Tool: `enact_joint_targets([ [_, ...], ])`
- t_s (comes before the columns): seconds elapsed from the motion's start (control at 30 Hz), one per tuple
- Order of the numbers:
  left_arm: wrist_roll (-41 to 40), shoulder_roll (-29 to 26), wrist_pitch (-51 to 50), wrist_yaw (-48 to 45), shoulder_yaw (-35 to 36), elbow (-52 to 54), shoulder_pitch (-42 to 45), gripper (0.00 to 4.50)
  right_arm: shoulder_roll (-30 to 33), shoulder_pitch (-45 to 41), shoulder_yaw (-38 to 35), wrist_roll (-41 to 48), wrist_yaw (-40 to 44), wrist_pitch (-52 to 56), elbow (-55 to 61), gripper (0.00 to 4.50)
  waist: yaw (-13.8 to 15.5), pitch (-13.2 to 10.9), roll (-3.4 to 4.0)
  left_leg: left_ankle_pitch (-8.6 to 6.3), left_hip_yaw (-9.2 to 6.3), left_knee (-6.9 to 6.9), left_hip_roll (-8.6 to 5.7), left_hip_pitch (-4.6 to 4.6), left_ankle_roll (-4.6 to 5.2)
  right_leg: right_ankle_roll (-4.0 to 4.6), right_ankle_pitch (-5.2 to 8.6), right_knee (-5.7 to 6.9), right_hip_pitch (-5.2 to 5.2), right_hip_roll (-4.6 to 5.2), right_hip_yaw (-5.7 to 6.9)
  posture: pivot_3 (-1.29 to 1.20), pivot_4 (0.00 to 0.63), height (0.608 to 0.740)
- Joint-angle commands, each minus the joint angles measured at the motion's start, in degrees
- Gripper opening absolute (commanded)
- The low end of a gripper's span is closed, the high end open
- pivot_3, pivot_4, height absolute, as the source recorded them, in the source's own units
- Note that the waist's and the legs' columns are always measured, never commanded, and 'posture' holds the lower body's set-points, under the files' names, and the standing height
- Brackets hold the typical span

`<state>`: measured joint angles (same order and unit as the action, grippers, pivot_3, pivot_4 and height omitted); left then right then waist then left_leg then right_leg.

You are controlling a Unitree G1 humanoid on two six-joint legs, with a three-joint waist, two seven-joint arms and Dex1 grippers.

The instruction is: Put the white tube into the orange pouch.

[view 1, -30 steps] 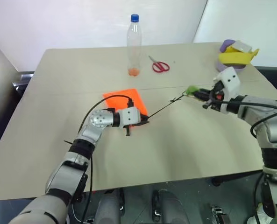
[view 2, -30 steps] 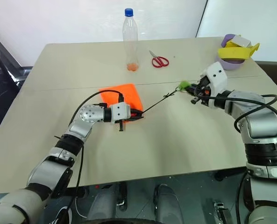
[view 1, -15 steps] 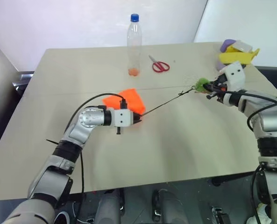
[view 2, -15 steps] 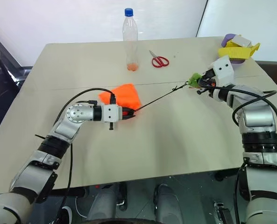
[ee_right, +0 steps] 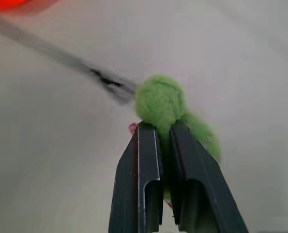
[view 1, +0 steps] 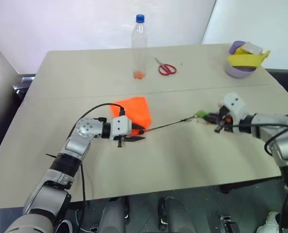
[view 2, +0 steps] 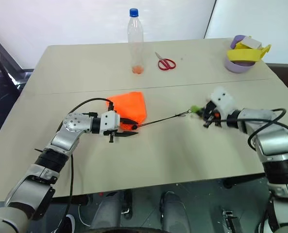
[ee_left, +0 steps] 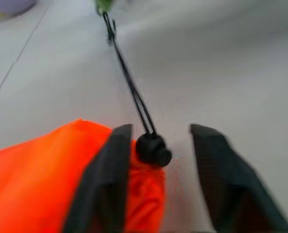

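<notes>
the left gripper (ee_left: 156,179) has its two black fingers spread apart, with the black cord stopper (ee_left: 153,149) sitting loose in the gap and the orange pouch (view 1: 132,109) bunched against and just behind one finger. from that stopper the thin black cord (view 2: 163,119) runs across the beige table (view 1: 182,150) to the right gripper (ee_right: 164,130), whose fingers are pinched together on the fuzzy green end piece (ee_right: 163,103) of the cord, low over the tabletop. i can't make out the white tube anywhere. well beyond both grippers stand a clear bottle (view 1: 140,46), red-handled scissors (view 1: 166,68) and a purple bowl (view 1: 241,65) with yellow things.
</notes>
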<state>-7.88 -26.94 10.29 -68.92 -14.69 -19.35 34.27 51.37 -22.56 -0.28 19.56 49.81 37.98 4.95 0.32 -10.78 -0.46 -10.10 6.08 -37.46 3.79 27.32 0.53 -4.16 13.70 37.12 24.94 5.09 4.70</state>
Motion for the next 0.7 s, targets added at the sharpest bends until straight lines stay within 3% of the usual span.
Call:
enact_joint_targets([
  [0.03, -4.5, 0.4, -3.3, -0.8, 2.4, 4.5, -0.5, 3.71, -0.8, -1.7, -2.2, 1.5, -0.3, 1.4, 2.5, 1.56, -0.2, 0.0, 0.00, 0.00, -0.01, -0.05, 0.00, -0.01, 0.00, 0.03, -0.03, 0.01, -0.02, 0.00, 0.00, 0.00, 0.150, 0.740],
  [0.1, -6.5, 0.5, -5.5, -0.9, 3.2, 6.4, -1.2, 4.50, -1.6, -2.3, -1.9, 1.3, -1.0, 1.7, 2.6, 2.64, -0.2, 0.0, 0.00, -0.02, -0.05, -0.15, 0.03, -0.05, -0.03, 0.07, -0.12, 0.00, -0.08, 0.00, 0.00, 0.00, 0.150, 0.740],
  [0.2, -13.3, 0.4, -13.5, -1.6, 5.9, 11.1, -2.8, 4.50, -2.6, -2.8, -2.0, 1.6, -1.5, 2.4, 2.4, 4.18, -0.2, 0.0, 0.00, -0.08, -0.07, -0.18, 0.05, -0.05, -0.14, 0.12, -0.18, -0.01, -0.08, 0.02, 0.00, 0.00, 0.150, 0.740],
  [0.23, -14.8, 0.4, -15.2, -1.8, 6.6, 12.3, -3.1, 4.50, -2.8, -2.9, -2.1, 1.8, -1.5, 2.7, 2.5, 4.48, -0.2, 0.0, 0.00, -0.08, -0.08, -0.19, 0.05, -0.05, -0.14, 0.12, -0.19, -0.01, -0.08, 0.02, 0.00, 0.00, 0.150, 0.740],
  [0.43, -23.0, -3.2, -27.1, 3.2, 15.1, 19.3, -6.6, 4.50, -3.7, -1.2, -7.7, 5.8, 0.9, -1.3, 5.7, 4.48, 0.0, 0.0, 0.02, -0.02, -0.07, -0.17, 0.04, 0.00, -0.03, 0.10, -0.17, -0.05, -0.04, 0.00, 0.00, 0.00, 0.150, 0.740],
  [0.7, -18.1, -8.8, -23.3, 12.7, 25.6, 20.4, -17.5, 4.50, -7.3, 15.8, -17.4, 6.6, 1.5, -13.9, 15.7, 4.48, 0.3, 0.0, 0.02, -0.04, -0.06, 0.09, 0.04, -0.04, -0.07, 0.04, -0.12, -0.29, -0.08, 0.01, 0.01, 0.00, 0.150, 0.740],
])
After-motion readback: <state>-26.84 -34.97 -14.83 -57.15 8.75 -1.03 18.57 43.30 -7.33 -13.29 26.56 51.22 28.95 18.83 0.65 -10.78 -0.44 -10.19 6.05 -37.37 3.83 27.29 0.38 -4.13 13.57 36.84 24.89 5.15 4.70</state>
